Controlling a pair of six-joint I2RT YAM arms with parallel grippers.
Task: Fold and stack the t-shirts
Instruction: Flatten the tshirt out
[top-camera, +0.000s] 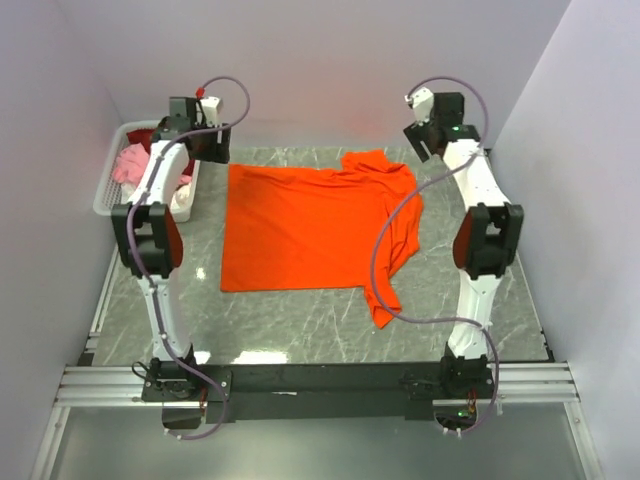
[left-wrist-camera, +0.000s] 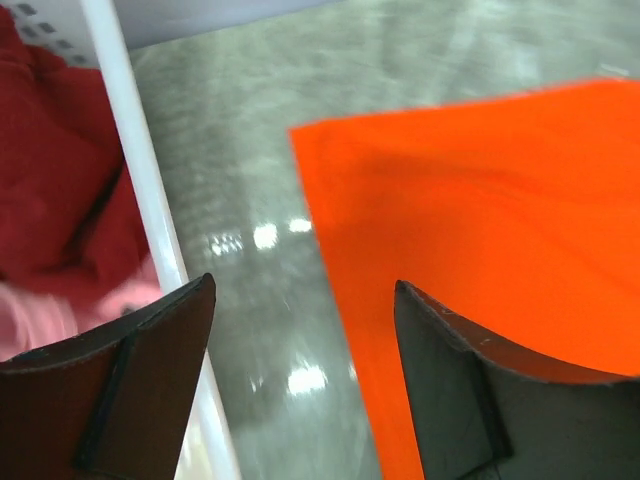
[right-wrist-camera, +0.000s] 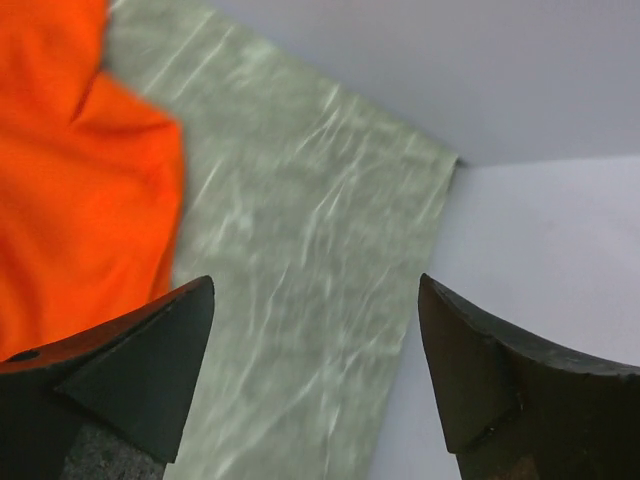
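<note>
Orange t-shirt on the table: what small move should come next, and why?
Probably lower the left gripper and pinch the far-left corner of the orange t-shirt: the gripper hangs open and empty right by that flat corner.

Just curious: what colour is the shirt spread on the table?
The shirt is bright orange, clearest in the top view.
</note>
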